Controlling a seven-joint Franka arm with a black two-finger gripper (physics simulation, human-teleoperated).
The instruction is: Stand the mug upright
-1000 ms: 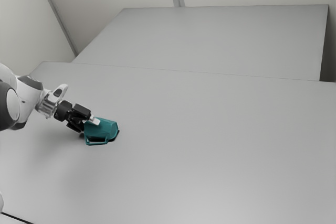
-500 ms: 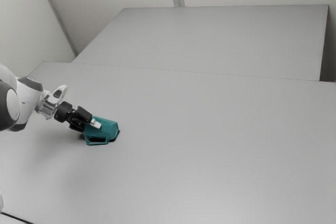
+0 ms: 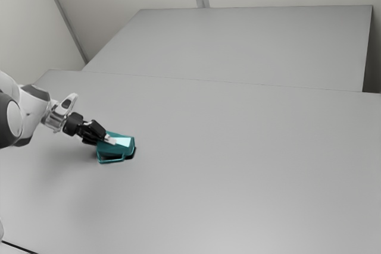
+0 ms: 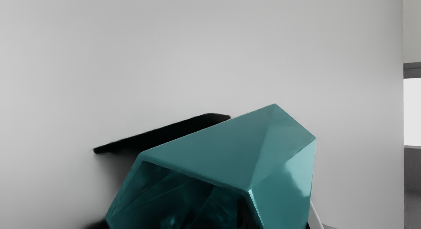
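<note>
Exterior view: the mug [image 3: 123, 146] lies on its side, mouth at the claw [image 3: 110, 140], base pointing away from it, and whether the claw grips it I can't tell.

Vs. 1 sec ago, the gripper [image 3: 108, 141] is closed in more, w/ the mug [image 3: 123, 144] wall b/w its fingers; visible tip's a bit farther from the far corner of the table [image 3: 238, 159] at the exterior view's left. Mug's tipped slightly, upper side brighter.
</note>
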